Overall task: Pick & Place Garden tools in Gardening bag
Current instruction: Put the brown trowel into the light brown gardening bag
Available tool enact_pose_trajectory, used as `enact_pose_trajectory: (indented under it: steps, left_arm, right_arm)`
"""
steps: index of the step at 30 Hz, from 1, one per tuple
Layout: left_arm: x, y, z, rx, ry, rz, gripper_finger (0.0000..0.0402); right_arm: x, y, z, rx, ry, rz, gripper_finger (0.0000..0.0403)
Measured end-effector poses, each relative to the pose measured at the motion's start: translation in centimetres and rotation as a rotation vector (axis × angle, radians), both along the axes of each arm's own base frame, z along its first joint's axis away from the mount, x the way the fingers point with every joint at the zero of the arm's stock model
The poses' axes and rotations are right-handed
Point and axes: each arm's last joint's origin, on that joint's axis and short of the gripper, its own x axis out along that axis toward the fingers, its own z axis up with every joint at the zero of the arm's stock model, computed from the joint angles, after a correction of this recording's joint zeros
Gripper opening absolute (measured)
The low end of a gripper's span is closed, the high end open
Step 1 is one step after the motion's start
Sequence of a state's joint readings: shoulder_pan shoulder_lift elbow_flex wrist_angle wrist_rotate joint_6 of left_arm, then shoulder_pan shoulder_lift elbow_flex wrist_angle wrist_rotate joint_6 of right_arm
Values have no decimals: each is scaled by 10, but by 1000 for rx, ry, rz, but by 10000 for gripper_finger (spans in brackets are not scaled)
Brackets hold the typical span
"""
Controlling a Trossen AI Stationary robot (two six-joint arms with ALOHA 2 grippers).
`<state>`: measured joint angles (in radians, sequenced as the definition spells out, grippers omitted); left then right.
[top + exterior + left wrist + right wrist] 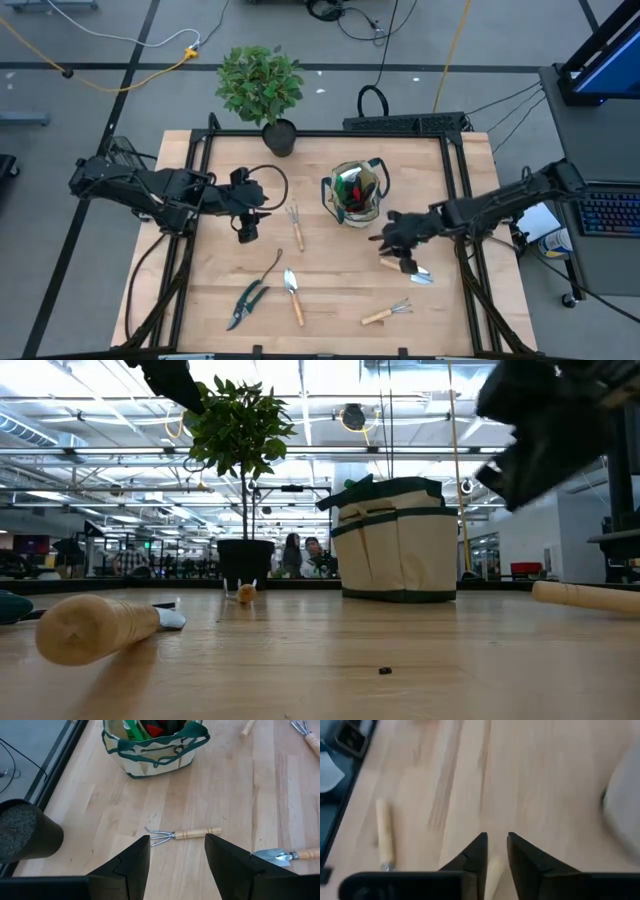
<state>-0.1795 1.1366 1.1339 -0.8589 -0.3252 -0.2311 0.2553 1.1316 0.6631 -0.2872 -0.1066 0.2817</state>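
The beige gardening bag (pixel 355 193) with green trim stands upright at the table's far middle, with red and green items inside; it also shows in the low view (pixel 395 540). My right gripper (pixel 402 262) is to the right of the bag and nearer than it. It is slightly open and empty above a wooden-handled shovel (pixel 420 276). My left gripper (pixel 247 232) hovers open and empty left of a small fork (pixel 185 834). A weeder (pixel 270 265), dark shears (pixel 245 302), a trowel (pixel 292 295) and a rake (pixel 385 314) lie flat on the table. My right gripper reaches for the shovel's wooden handle (pixel 494 870) with its two fingers, coming from above. The handle and the metal blade are both below the fingers. The shovel lies on the table.
A leafy plant in a black pot (pixel 280 138) stands at the table's far edge, left of the bag. A black frame runs along the table's sides (pixel 462 190). A keyboard and papers (pixel 610 215) lie beyond the right edge. Bare wood (pixel 340 250) lies between the tools.
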Motion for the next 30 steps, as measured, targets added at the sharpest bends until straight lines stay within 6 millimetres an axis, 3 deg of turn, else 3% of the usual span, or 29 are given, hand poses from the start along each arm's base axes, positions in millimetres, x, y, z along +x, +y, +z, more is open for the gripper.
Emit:
enact_pose_trajectory:
  steps: [10,14,23,30]
  left_arm:
    - [0,0,0,-4,-2,4,196]
    - [0,0,0,-11,-6,11,196]
    - [1,0,1,-12,-12,10,196]
    - [1,0,1,-13,-22,9,196]
  right_arm:
    - [-24,16,-38,101,188,-89,178]
    - [-28,21,-55,102,108,-97,194]
    - [-34,20,-85,-14,69,-90,178]
    - [-28,22,-91,-38,-21,-62,103]
